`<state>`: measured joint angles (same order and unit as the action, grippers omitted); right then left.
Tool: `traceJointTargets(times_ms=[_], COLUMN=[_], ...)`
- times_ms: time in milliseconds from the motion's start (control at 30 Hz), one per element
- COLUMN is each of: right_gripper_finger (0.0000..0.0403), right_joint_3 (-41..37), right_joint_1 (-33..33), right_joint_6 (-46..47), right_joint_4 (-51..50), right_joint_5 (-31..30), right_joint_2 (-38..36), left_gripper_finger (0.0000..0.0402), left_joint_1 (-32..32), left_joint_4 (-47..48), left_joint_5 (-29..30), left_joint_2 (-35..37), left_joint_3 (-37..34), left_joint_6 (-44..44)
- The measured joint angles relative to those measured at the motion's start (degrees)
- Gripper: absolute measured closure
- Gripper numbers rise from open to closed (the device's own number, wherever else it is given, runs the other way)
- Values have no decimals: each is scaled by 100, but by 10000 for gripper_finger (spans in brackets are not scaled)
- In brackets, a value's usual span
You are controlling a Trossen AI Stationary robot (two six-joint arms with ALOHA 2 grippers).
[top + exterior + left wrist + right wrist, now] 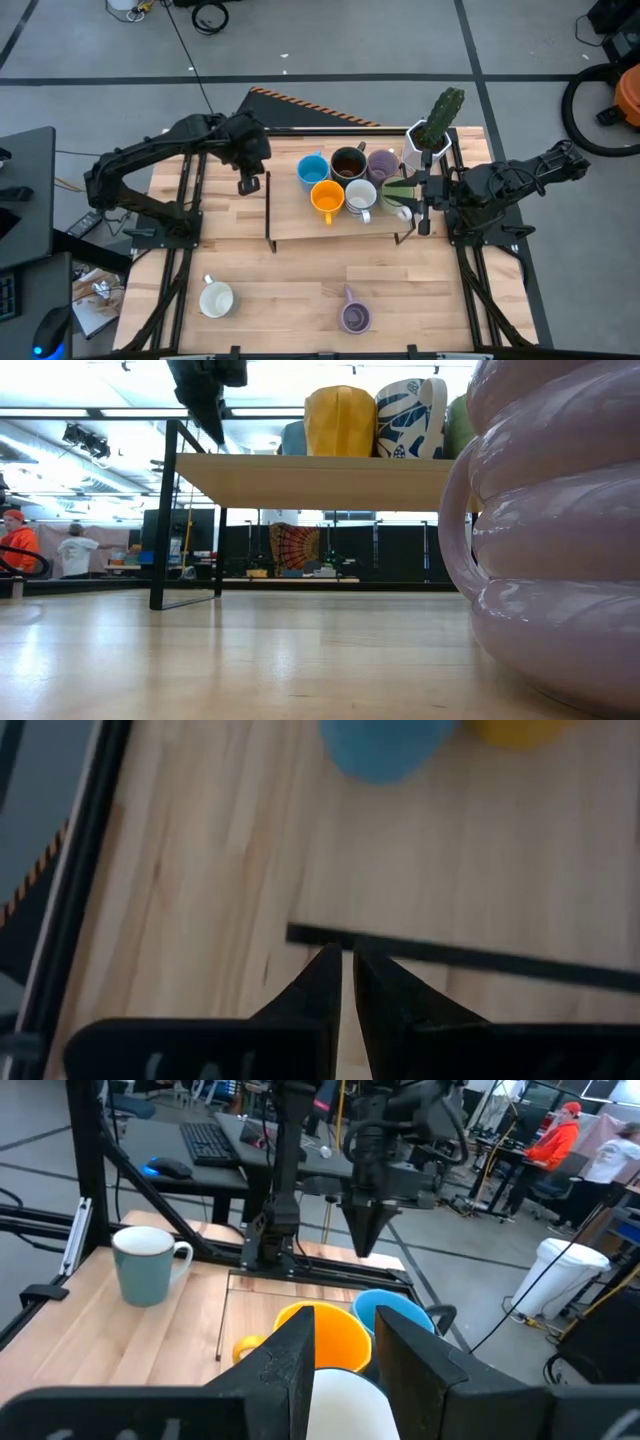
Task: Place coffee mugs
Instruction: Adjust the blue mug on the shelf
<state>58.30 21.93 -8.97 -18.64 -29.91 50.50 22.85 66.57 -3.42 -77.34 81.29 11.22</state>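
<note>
Nearest the front edge of the wooden surface (pixel 290 300), two mugs stood apart from the rest: a grey-green mug (pixel 216 299) toward the left and a purple mug (pixel 355 317) toward the middle, the latter filling the right side of the low view.

Farther back, a low wooden shelf (pixel 290 205) on thin black legs carried the cluster: an orange mug (pixel 327 198) and a white patterned mug (pixel 360 196) in front, a blue mug (pixel 312 171), a dark brown mug (pixel 348 163) and a second purple mug (pixel 383 164) behind. A green mug (pixel 396 188) sat at the shelf's right end, partly hidden under the right claw.

The right claw (pixel 421 208) hung at that right end, fingers partly apart astride a white mug rim in its wrist view; whether they gripped it could not be told. The left claw (pixel 248 184) hovered over the shelf's left edge, fingers pressed nearly together and holding nothing, with the shelf's black frame bar just ahead.

Behind the right claw, a white hexagonal pot (pixel 424 147) with a cactus (pixel 443 113) crowded the back right corner.
</note>
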Motion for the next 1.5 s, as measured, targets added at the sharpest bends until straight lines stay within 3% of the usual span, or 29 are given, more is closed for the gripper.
traceJointTargets(times_ms=[233, 433, 933, 1500], right_gripper_finger=[290, 290, 290, 290], right_joint_3=[0, 0, 0, 0], right_joint_1=[0, 2, 4, 6], right_joint_6=[2, 25, 42, 42], right_joint_4=[-28, -40, -31, -32], right_joint_5=[6, 78, 155, 155], right_joint_2=[2, 2, 1, 2], left_gripper_finger=[366, 366, 366, 366], left_joint_1=[-64, -265, -427, -483], left_joint_4=[-815, -1260, -1546, -2075], left_joint_5=[-302, -170, -284, -284], left_joint_2=[-62, -520, -1237, -1266], left_joint_3=[-39, -37, -37, -41], left_joint_6=[-13, 36, 203, 209])
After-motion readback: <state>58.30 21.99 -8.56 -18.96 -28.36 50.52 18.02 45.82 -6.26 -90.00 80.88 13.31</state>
